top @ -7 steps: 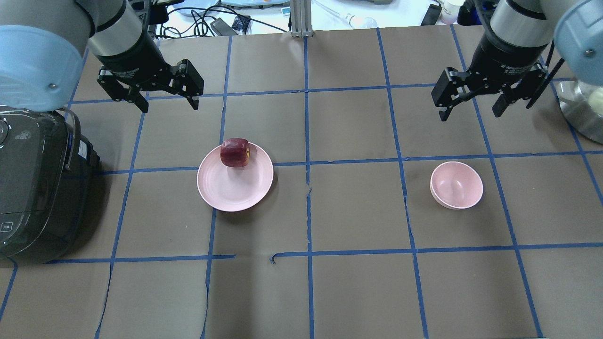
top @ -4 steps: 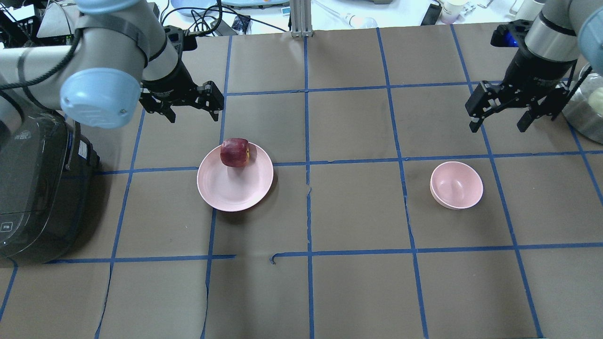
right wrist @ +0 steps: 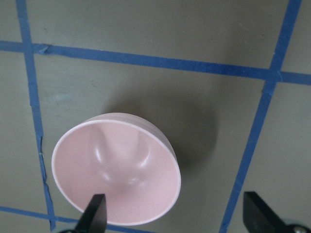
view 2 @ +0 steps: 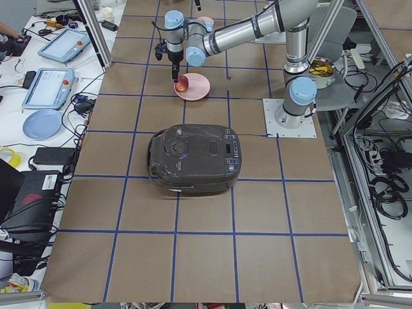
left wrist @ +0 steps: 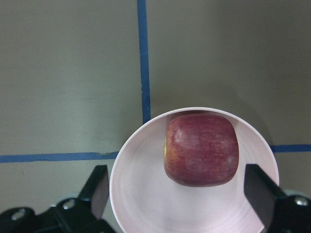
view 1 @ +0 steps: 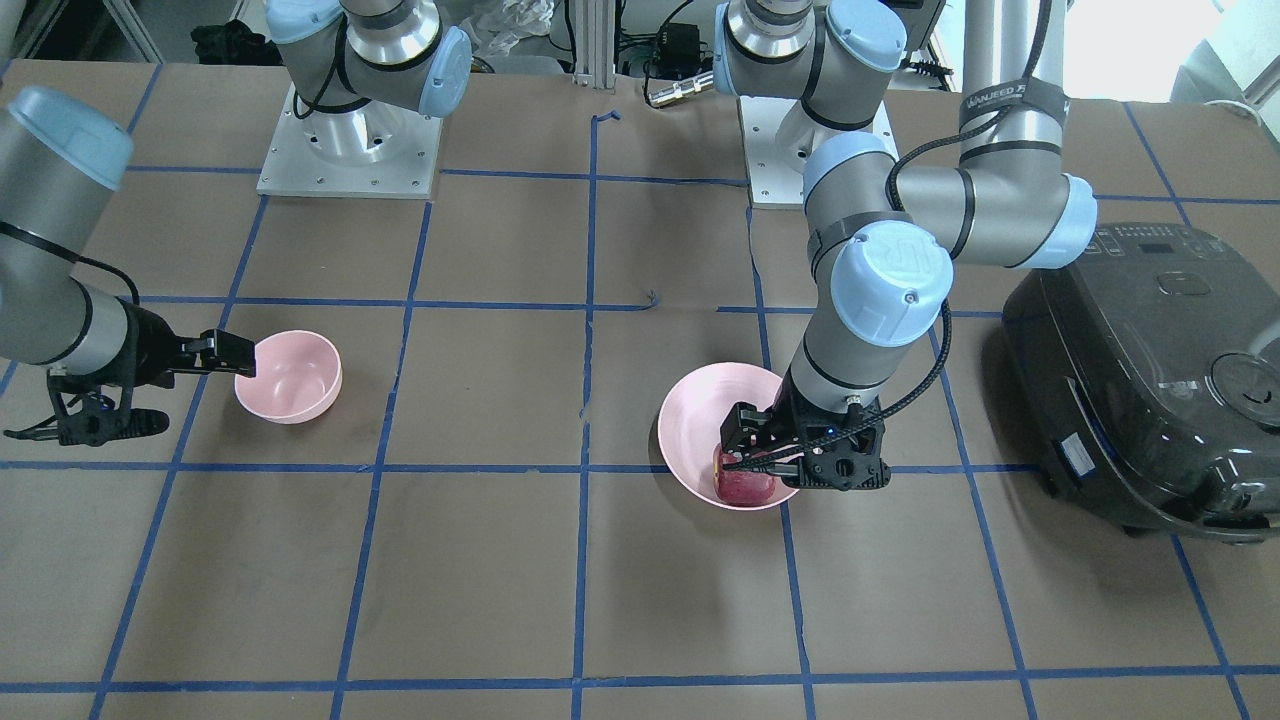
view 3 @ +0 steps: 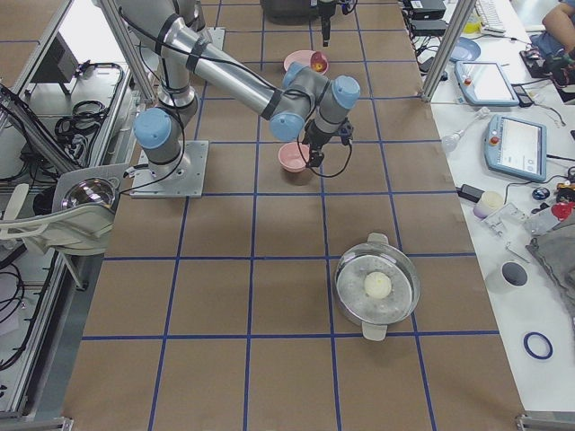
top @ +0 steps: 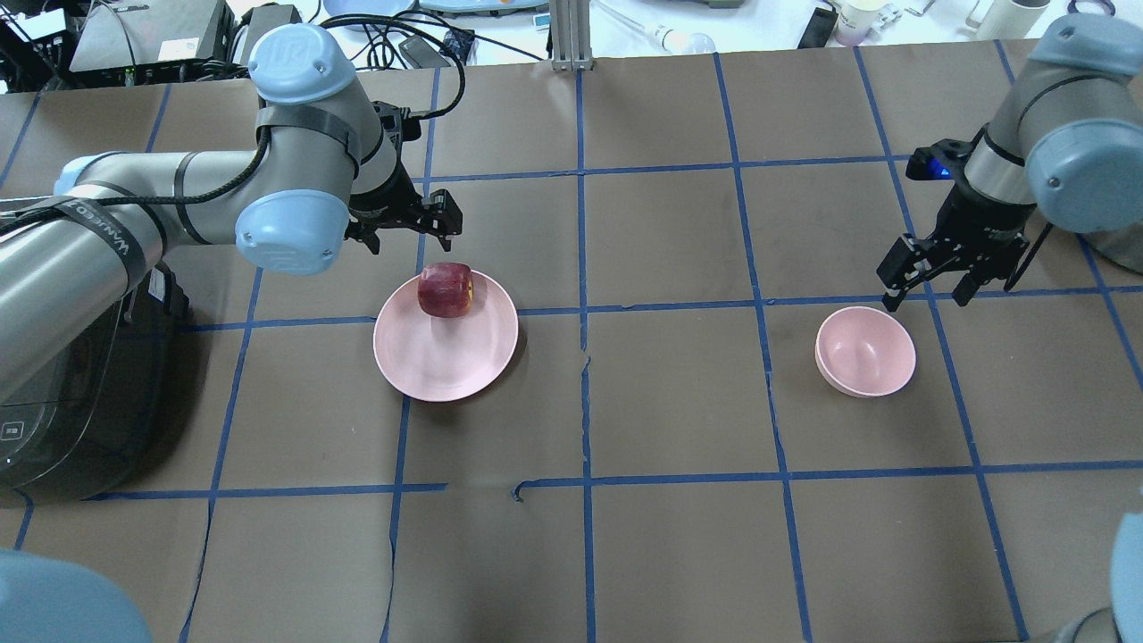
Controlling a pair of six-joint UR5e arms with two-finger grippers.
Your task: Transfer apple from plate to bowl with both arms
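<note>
The dark red apple [top: 445,289] sits on the far edge of the pale pink plate [top: 444,357]. My left gripper [top: 407,236] is open and empty and hovers just above the apple. In the left wrist view the apple [left wrist: 201,149] lies on the plate [left wrist: 141,194] between the two fingers [left wrist: 98,190]. The small pink bowl [top: 865,350] stands empty at the right. My right gripper [top: 926,296] is open and empty above the bowl's far right edge. In the right wrist view the bowl [right wrist: 116,167] is left of centre.
A black rice cooker [top: 62,375] stands at the left edge, close to my left arm. A steel pot [view 3: 377,283] holding a white ball stands at the far right end. Blue tape lines grid the brown table cover [top: 679,402].
Both arms have come down. My left gripper moved right to just above the apple. My right gripper moved down toward the bowl's far edge. Both stay open; apple, plate and bowl have not moved.
</note>
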